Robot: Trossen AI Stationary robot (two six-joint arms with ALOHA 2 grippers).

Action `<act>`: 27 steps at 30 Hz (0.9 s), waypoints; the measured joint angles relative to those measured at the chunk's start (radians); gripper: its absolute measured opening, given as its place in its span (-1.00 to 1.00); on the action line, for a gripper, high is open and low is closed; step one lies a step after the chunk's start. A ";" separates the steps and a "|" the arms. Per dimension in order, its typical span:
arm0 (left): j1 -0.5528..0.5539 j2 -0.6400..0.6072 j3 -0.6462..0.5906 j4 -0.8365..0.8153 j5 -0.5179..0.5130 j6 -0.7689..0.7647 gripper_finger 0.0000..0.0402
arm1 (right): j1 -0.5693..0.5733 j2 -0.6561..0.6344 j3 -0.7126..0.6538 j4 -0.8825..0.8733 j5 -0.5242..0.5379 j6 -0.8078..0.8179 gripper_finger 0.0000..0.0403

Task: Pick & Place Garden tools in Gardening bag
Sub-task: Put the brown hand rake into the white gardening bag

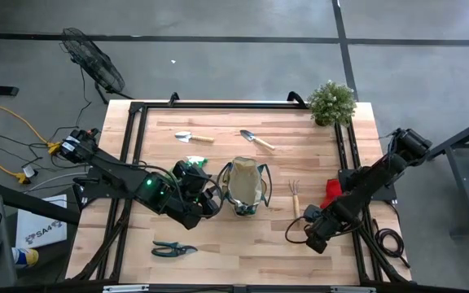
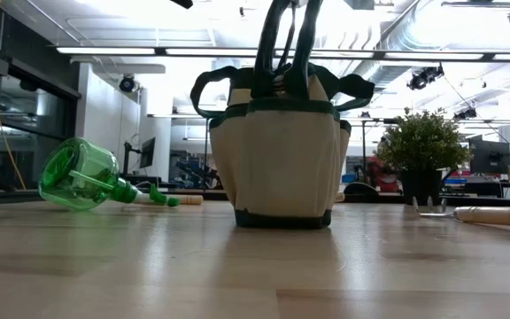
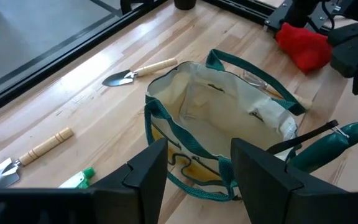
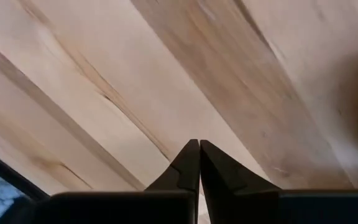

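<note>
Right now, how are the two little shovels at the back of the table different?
The left trowel lies almost straight across the table, while the right trowel lies slanted. The left trowel has the spray bottle close in front of it; the right trowel lies nearer the potted plant. Both have a silvery metal blade pointing left and a pale wooden handle, and both lie flat outside the gardening bag.

Potted plant (image 1: 331,102) at table (image 1: 218,244) far corner; fan (image 1: 93,59) on floor.

White sheet (image 1: 41,231) on the floor, beyond the left gripper (image 1: 215,198), off the table: "SAA", partly legible.
</note>
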 joint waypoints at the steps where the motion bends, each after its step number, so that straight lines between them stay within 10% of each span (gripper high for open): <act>1: 0.000 0.000 0.000 0.000 0.000 0.000 -0.14 | 0.000 -0.008 0.000 0.001 0.022 0.010 -0.99; 7: 0.000 0.000 0.000 0.004 0.000 0.000 -0.14 | -0.061 -0.036 0.000 0.007 0.150 0.091 -0.92; 20: 0.000 0.000 0.000 0.005 0.005 0.000 -0.14 | -0.251 -0.035 0.000 0.030 0.212 0.203 0.06; 27: 0.000 0.000 0.000 -0.003 0.005 -0.001 -0.14 | -0.292 0.025 0.000 0.035 0.231 0.203 0.18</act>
